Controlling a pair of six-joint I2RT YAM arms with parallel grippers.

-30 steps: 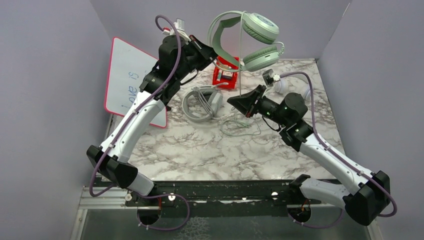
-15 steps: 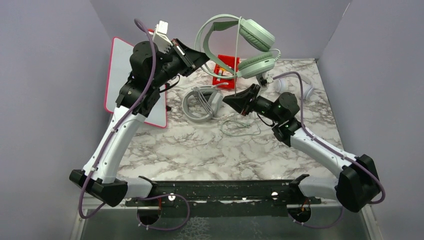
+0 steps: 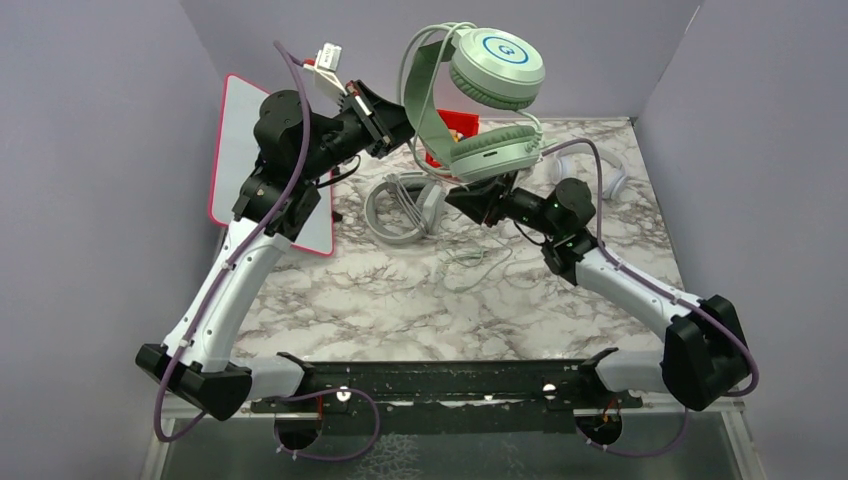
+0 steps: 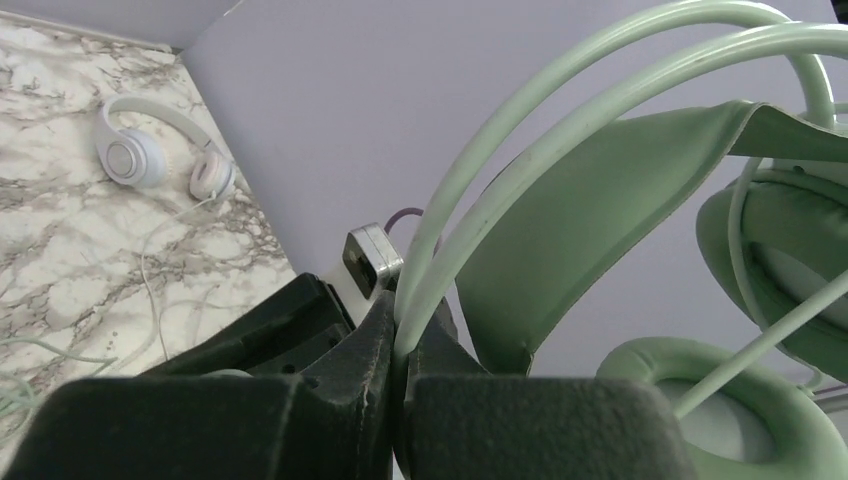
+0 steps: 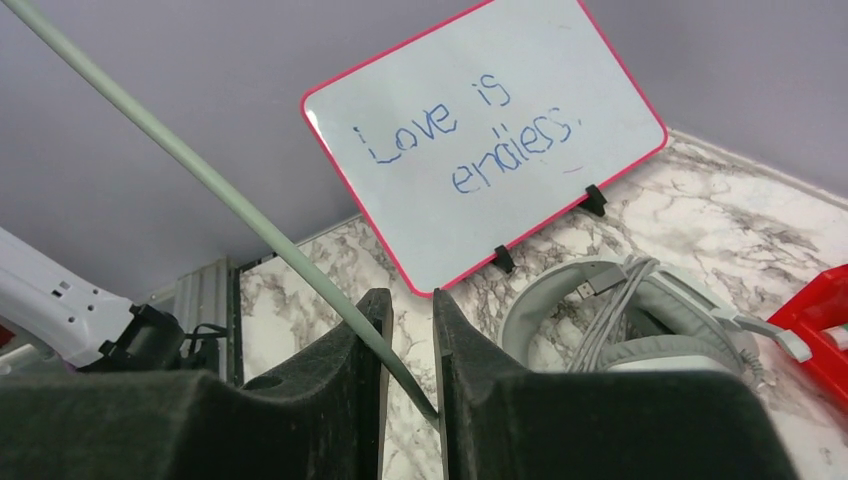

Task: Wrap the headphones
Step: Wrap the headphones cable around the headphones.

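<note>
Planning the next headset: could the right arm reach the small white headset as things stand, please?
Probably yes: the white headset lies uncovered beside the right arm, though mint cable runs between its fingers.

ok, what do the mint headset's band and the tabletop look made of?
The mint-green headset has twin thin glossy rails, either plastic or coated metal, I can't tell which. A matte, soft-looking strap sits under them. The tabletop is white with grey veining, a marble look. It could be stone or laminate; the pictures don't settle it.
</note>
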